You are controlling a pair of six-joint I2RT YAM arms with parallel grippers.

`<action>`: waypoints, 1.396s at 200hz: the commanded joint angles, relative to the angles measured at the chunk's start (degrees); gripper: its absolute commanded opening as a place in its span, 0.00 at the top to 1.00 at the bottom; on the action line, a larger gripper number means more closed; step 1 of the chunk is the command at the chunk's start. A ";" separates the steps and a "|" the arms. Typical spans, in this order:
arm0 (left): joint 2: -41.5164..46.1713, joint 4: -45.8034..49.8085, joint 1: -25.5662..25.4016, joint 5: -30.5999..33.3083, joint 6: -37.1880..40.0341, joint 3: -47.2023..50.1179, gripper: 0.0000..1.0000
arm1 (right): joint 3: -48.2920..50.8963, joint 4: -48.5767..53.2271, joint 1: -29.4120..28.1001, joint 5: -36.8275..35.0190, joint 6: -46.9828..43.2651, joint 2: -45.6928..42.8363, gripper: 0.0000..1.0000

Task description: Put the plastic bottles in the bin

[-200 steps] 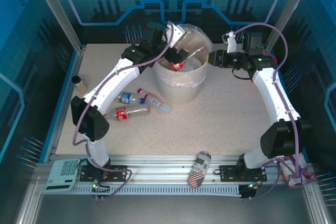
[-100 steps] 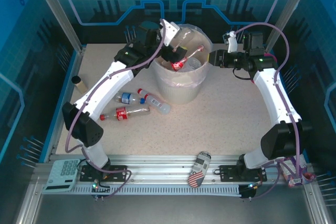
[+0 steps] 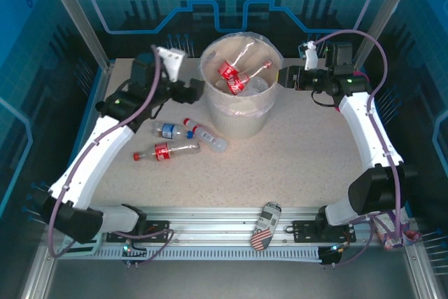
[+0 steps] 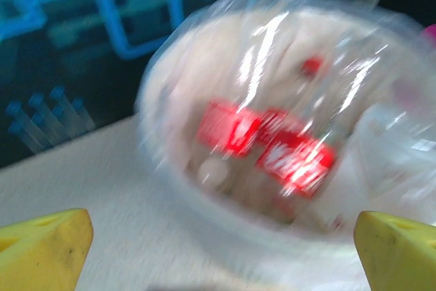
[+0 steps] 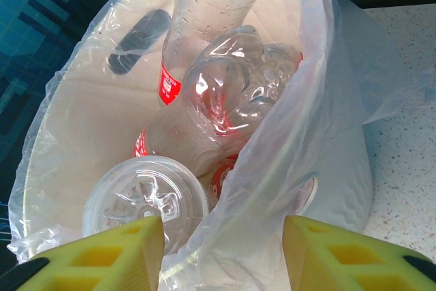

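**Plastic bottles: some in the bin, three on the table**

Plastic bottles lay in two places. Three were down on the table (image 3: 308, 162), just left of the bin. One was the blue-label bottle (image 3: 166, 130), one the red-cap bottle (image 3: 204, 135), and one the red-label bottle (image 3: 168, 150), lying flat. Inside the big cream bin (image 3: 241, 120) was a pile of bottles (image 3: 231, 76). At least three showed there, mostly with red labels, but they were heaped up, so the full count was hard to tell.

Two claws were there. The left claw (image 3: 190, 90) hung near the bin's left side. Its own camera picture was blurry, but its yellow fingers (image 4: 44, 247) were wide apart and held nothing. The right claw (image 3: 285, 76) was right by the bin's right rim. Its yellow fingers (image 5: 109, 253) were apart too, with nothing in them.

One flag can (image 3: 264, 225) lay on the front rail. One calculator (image 3: 84, 232) sat at the front left.
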State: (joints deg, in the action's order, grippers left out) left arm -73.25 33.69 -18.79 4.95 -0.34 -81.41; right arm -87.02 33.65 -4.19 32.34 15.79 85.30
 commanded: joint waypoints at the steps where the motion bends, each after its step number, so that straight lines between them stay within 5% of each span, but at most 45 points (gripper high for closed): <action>1: 2.49 8.71 7.05 -0.51 -12.83 7.70 0.01 | -0.18 -0.15 0.11 0.19 -0.23 -2.67 0.47; 23: 4.12 6.51 12.64 -3.14 -20.11 16.58 0.02 | -0.43 0.01 0.15 0.05 -0.56 -2.86 0.45; 60: 1.04 -1.43 13.86 -1.62 -30.90 25.78 0.02 | -0.35 1.24 0.39 0.21 -1.20 -2.68 0.42; 124: -12.31 -6.88 14.32 1.22 -49.23 25.42 0.09 | 1.07 1.43 0.54 -0.07 -1.44 -4.23 0.41; 225: -22.98 -16.67 13.60 -2.01 -55.97 26.84 0.12 | 2.38 0.11 0.81 0.45 -0.77 -4.34 0.41; 279: -24.71 -16.36 13.60 -1.33 -55.92 25.29 0.27 | 2.52 0.63 1.20 0.16 -1.13 -4.88 0.41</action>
State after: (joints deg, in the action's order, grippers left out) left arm -97.69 17.43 -5.04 3.79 -55.68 -54.33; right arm -85.06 33.89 -3.79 31.97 15.33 81.71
